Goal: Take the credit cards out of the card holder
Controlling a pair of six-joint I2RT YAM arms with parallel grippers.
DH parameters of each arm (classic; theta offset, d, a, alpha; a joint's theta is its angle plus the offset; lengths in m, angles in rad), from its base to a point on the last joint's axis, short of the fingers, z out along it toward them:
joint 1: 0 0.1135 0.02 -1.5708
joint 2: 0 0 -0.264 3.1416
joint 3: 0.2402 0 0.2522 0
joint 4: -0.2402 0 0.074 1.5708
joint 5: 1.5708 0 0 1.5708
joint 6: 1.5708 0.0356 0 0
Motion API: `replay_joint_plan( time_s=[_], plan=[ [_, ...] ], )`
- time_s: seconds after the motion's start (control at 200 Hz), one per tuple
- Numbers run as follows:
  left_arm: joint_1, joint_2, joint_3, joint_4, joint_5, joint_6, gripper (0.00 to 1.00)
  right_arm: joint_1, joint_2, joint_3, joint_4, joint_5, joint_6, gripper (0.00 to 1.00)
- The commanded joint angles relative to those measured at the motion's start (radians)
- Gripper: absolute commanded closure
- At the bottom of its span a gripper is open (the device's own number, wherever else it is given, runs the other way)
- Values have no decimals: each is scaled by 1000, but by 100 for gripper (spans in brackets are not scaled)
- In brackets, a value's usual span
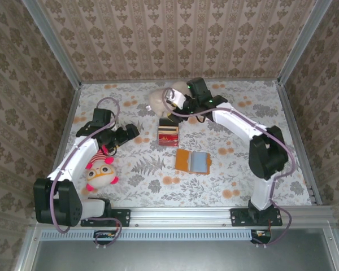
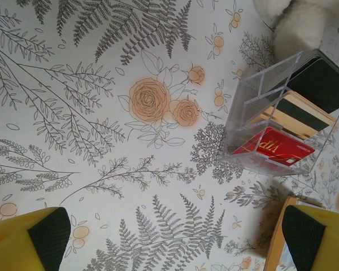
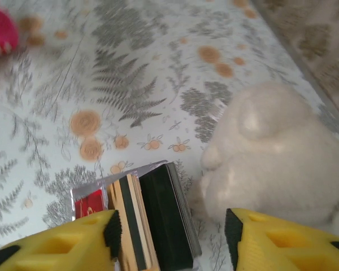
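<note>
Several credit cards [image 2: 274, 149] stand on edge, packed together in a clear plastic case [image 2: 254, 90] toward the far middle of the counter [image 1: 237, 121]; a red one with pale lettering faces front, with cream-and-dark and black ones behind it. An orange-covered item [image 1: 193, 161] lies opened flat nearer the arms, near the case but apart from it, grey-blue inside upward. A cream plush toy [image 3: 271, 164] sits just beyond the case, close to touching it.

Right fingers [image 3: 56, 245] are spread and grasp nothing; they hover directly over the case, one above the red and cream cards, the other toward the plush toy. Left fingers [image 2: 48, 237] are likewise spread and empty, low over bare counter to the left of the case, the flat item's tan edge beside one tip. A pink-hatted doll [image 1: 100, 169] lies by the left arm, well apart from the work.

Judgement: the stack is still in the holder, the clear case, so removal is not done; the right arm is either at release or at approach above the case, and the frames do not settle which. Next move: one arm steadies the holder, the other pinches a card's exposed edge and draws it up out of the case; thin cards offer little purchase, so slipping is the likely fault.
</note>
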Motion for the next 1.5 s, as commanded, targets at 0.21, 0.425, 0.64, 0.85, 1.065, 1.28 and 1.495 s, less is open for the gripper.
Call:
replay_joint_plan(
  time_s=[0.21, 0.425, 0.64, 0.85, 1.065, 1.28, 1.495],
  plan=[
    [-36, -101, 119, 7, -86, 126, 0, -39, -419, -394, 217, 284, 394, 23],
    [-61, -145, 118, 193, -232, 169, 0, -152, -743, -679, 260, 521, 588, 10],
    [-59, -183, 18, 322, -550, 272, 0, -271, -940, -894, 295, 791, 725, 0],
    [-37, -185, -135, 443, -705, 384, 0, -360, -927, -1005, 344, 896, 819, 0],
    [-31, -220, -353, 683, -750, 547, 0, -388, -792, -1044, 428, 930, 823, 0],
    [22, -209, -469, 862, -636, 594, 0, -387, -698, -1136, 718, 820, 704, 0],
    [84, -181, -561, 1056, -460, 638, 0, -379, -588, -1182, 936, 711, 615, 0]
  ],
)
